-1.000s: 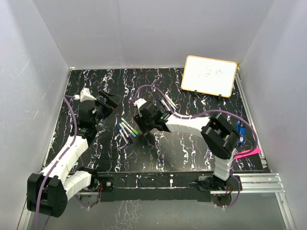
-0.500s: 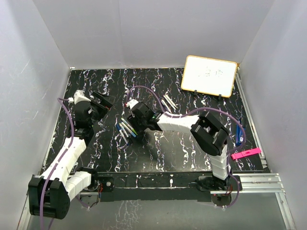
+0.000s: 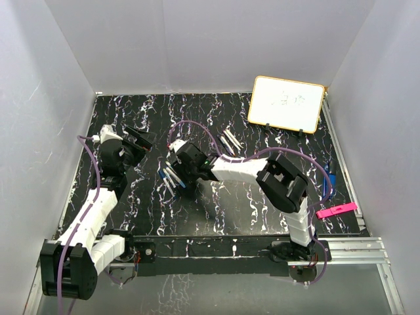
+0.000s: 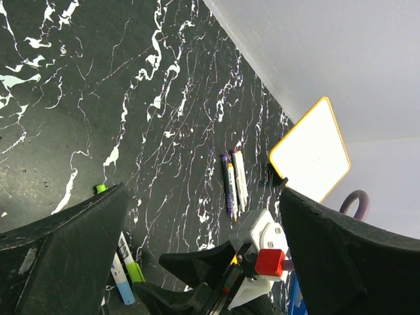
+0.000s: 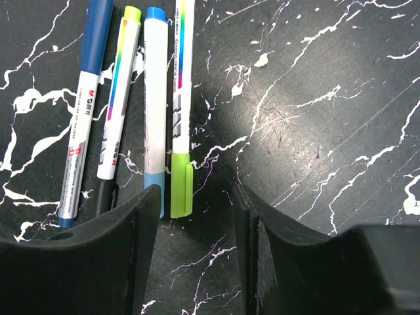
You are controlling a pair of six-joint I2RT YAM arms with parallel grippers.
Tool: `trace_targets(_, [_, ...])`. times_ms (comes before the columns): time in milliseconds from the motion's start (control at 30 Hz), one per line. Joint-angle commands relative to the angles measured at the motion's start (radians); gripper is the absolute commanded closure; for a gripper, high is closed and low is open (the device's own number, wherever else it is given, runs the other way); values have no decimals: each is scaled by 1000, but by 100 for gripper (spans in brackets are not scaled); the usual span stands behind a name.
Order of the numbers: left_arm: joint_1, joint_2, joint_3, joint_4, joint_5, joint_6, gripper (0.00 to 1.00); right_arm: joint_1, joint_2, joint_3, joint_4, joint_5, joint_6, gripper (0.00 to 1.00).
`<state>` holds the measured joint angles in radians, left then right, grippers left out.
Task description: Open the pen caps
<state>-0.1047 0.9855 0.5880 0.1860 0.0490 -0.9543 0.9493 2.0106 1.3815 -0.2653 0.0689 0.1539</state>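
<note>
Right wrist: pens [image 5: 155, 98] ahead of tool [image 5: 195, 205]

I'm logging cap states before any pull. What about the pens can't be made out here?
- Right wrist view: the green-capped pen has its far end cut off by the top edge. The dark end of the yellow-tipped pen runs under a gripper finger.
- Top external view: the pens beside the right gripper are too small to count.
- Same view: the writing on the whiteboard is too faint to read.
</note>
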Motion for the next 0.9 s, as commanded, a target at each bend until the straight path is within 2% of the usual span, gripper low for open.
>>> trace_targets(0, [11, -14, -8, 15, 25, -7, 2, 8, 18, 55, 20, -1, -17, 55])
trace_targets(600, [26, -25, -17, 12, 37, -10, 1, 19, 49, 65, -6, 6, -19, 58])
trace_targets(867, [31, -33, -25, 14, 41, -11, 1, 22, 41, 48, -22, 23, -8, 75])
